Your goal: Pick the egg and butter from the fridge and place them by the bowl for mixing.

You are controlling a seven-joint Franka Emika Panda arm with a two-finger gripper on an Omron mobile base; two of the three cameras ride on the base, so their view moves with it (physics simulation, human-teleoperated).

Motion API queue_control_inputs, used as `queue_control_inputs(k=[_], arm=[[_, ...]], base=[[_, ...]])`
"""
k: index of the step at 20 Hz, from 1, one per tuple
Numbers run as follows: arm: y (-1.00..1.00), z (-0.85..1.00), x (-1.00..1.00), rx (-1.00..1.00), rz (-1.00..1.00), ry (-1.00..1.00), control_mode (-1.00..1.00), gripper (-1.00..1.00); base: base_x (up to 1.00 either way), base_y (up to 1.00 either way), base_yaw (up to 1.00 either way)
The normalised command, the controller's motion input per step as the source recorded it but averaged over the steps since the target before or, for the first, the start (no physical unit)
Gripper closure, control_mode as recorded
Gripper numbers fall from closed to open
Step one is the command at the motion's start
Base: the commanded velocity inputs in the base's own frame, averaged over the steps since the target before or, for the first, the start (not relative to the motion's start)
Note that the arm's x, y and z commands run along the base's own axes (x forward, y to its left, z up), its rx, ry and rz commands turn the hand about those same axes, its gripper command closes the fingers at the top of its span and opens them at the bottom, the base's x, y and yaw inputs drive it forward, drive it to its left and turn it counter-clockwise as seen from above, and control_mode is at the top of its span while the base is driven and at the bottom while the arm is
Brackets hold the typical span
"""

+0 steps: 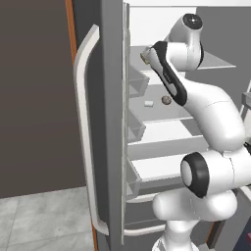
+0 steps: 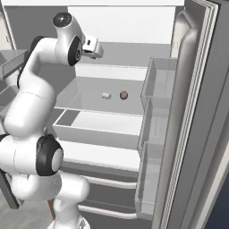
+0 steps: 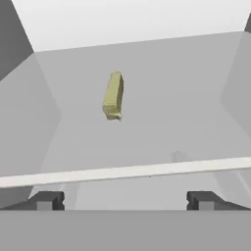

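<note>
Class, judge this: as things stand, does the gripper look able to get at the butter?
Probably yes. The gripper is open and faces the butter, with nothing between them except the shelf edge lying low across the view.

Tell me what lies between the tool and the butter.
In the hand view, only bare grey shelf floor and the pale front edge of the shelf lie between the open tool and the butter; no object stands in the way.

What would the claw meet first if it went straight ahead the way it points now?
Probably the butter, lying ahead and slightly left of centre between the open claw's tips; a pale shelf edge crosses nearer, though depth is unclear.
</note>
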Motion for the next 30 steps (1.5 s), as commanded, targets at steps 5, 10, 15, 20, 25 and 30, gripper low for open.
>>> queue_control_inputs(k=[5, 10, 15, 20, 25, 30], arm=[[0.16, -0.08, 0.7, -0.01, 0.0, 0.0, -1.0, -1.0], [0.01, -0.09, 0.58, 0.0, 0.0, 0.04, -1.0, -1.0], [0.0, -0.03, 0.57, 0.0, 0.0, 0.05, -1.0, -1.0], [0.0, -0.11, 0.51, -0.02, 0.0, 0.01, -1.0, -1.0], [0.0, -0.12, 0.57, -0.03, 0.0, 0.0, -1.0, -1.0], [0.0, -0.08, 0.52, 0.0, 0.0, 0.01, -1.0, -1.0]], base=[[0.0, 0.0, 0.0], [0.0, 0.0, 0.0], [0.0, 0.0, 0.0], [0.0, 0.0, 0.0], [0.0, 0.0, 0.0], [0.0, 0.0, 0.0]])
